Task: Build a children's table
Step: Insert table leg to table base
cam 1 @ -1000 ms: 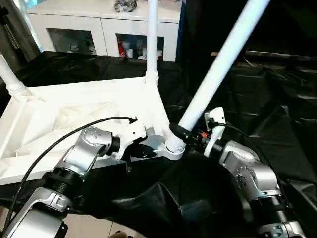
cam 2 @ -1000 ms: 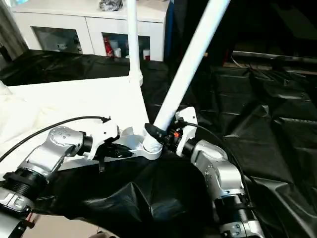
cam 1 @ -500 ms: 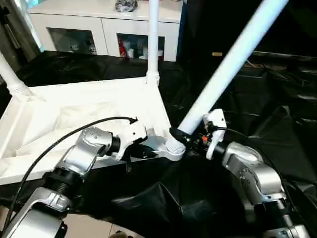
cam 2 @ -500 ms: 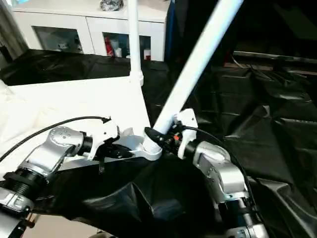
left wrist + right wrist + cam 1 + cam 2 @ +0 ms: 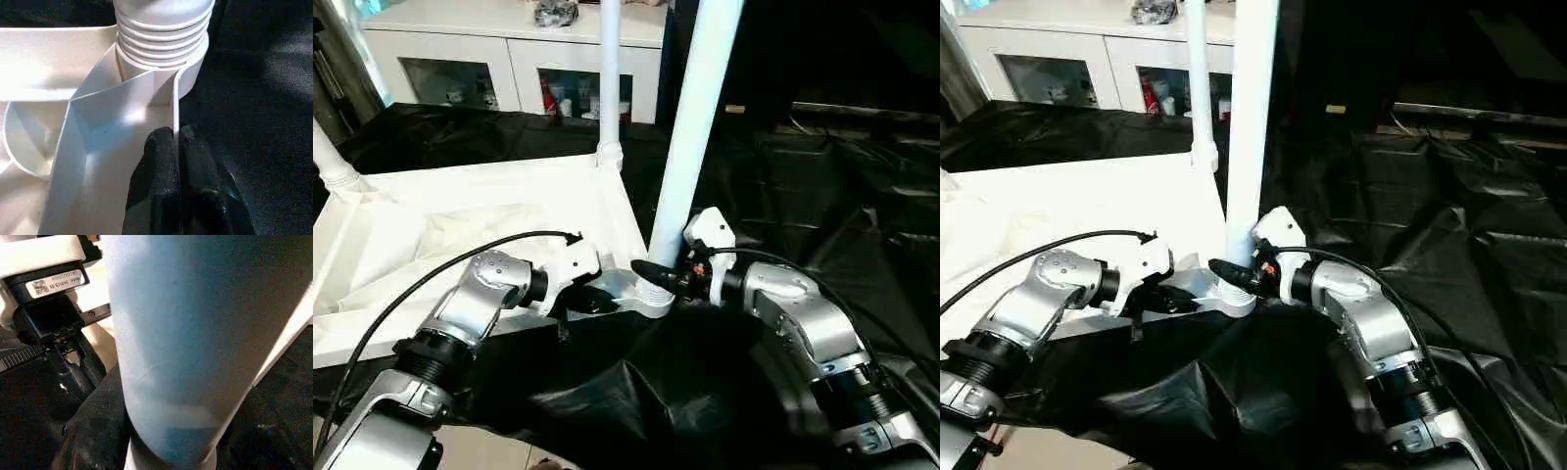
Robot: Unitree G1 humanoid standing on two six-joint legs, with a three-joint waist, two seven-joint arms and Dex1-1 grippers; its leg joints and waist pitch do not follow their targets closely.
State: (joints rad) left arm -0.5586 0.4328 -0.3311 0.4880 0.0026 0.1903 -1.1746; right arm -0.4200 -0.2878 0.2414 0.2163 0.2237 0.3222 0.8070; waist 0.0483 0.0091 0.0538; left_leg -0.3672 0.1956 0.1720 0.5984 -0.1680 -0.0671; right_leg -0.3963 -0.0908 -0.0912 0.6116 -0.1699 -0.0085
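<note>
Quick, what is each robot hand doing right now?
Left gripper: shut on the table top's rim.
Right gripper: shut on the leg.

Black sheeting (image 5: 822, 196) carries the upturned white table (image 5: 460, 215)

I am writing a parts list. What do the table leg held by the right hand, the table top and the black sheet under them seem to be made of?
Table leg: apparently white plastic, smooth, slightly glossy, with moulded ridges at its base.
Table top: likely the same white plastic; thin moulded ribs on its underside.
Black sheet: seems thin plastic film; shiny wrinkles and creases.
</note>
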